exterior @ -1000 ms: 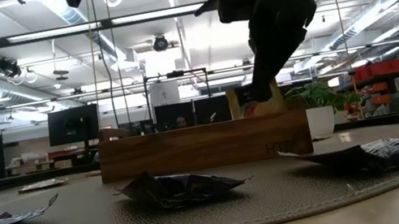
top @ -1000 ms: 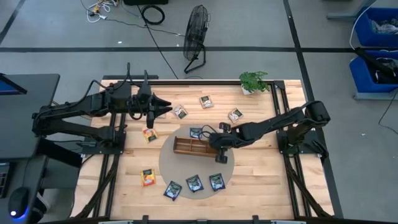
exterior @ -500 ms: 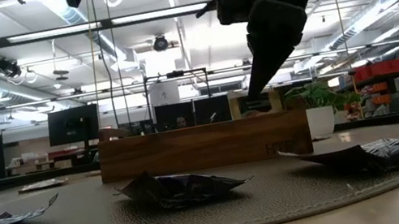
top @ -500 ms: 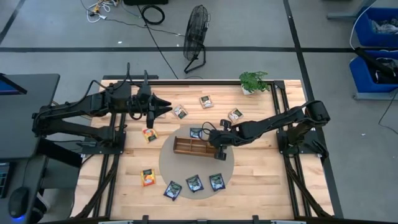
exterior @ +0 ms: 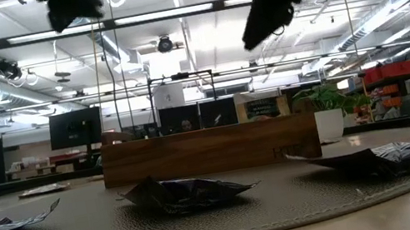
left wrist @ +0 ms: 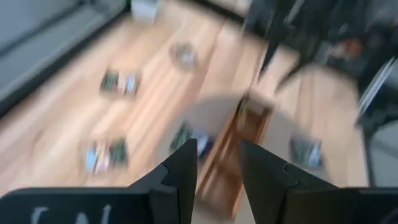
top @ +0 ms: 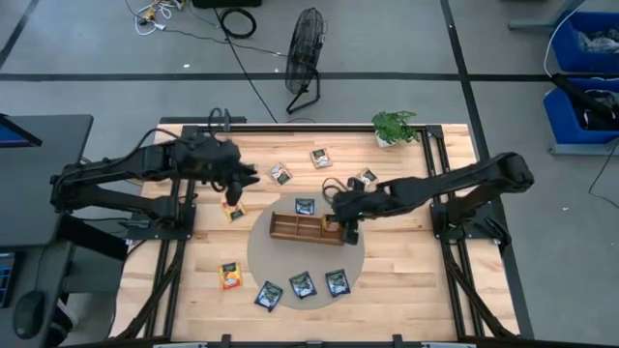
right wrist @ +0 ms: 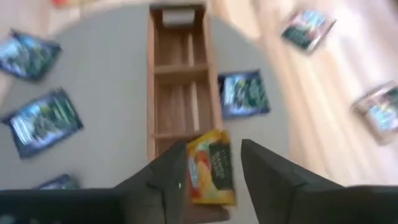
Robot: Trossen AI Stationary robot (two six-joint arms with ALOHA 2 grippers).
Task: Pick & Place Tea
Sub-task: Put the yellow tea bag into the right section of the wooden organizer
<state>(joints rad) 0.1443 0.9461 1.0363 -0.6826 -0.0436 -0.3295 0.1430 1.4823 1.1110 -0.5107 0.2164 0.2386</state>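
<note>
Now right gripper [right wrist: 211, 165] parted over orange tea packet [right wrist: 210, 168] in tray [right wrist: 161, 93], left gripper [left wrist: 217, 162] parted, empty

Ten tea packets lie in sight from above: three orange packets [top: 232, 210] (one of them inside the tray), four dark blue packets [top: 303, 284] and three white-and-brown packets [top: 320, 158]. There is one wooden tray [top: 293, 227], one round mat [top: 280, 255], one potted plant [top: 394, 126] and one fan [top: 308, 35].

Little lettering is showing clearly enough to read. The wooden tray [exterior: 209, 150] is carrying a dark stamped mark near its right end in the low view (too faint to make out), and the tea packets [right wrist: 211, 167] are showing printing that is blurring into illegibility, except for "MANGO" on the orange packet in the tray.
</note>
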